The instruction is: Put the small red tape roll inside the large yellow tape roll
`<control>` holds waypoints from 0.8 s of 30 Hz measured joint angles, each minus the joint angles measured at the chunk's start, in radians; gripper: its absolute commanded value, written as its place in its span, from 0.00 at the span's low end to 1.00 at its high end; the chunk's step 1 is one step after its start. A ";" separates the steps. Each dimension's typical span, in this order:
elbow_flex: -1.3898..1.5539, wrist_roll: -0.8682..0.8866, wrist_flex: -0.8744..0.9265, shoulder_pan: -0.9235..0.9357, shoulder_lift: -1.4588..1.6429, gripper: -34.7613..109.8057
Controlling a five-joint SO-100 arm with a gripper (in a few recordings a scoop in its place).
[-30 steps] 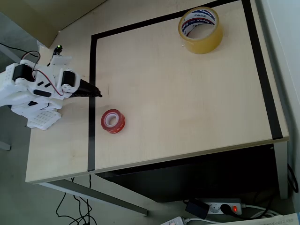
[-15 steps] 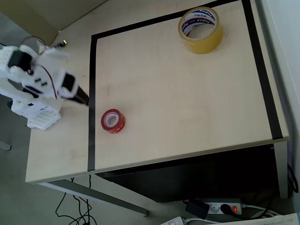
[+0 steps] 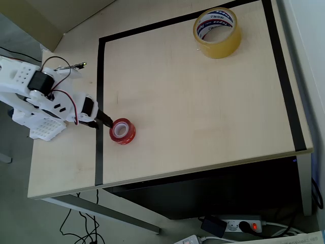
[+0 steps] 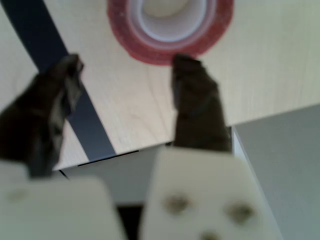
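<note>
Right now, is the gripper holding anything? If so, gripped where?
Nothing held. The gripper is open, its fingers apart just short of the small red tape roll, which lies flat on the table; one fingertip is at the roll's outer edge.

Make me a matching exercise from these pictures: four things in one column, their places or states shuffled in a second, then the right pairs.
Things:
1. red roll
2. yellow roll
3. gripper
4. black tape line

Places or states:
A. at the table's far right corner in the overhead view
B. jaws open, just short of the red roll
C. runs along the table under the gripper
D. lying flat near the table's left side, white core up

Pairs: 1-D, 2-A, 3-B, 4-C
</note>
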 measured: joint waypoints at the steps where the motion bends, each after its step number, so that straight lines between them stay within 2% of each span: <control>1: 0.000 0.000 -0.002 -0.003 -0.006 0.39; 14: 0.002 -0.014 -0.064 -0.002 -0.103 0.38; 24: -0.207 -0.018 -0.069 -0.012 -0.285 0.38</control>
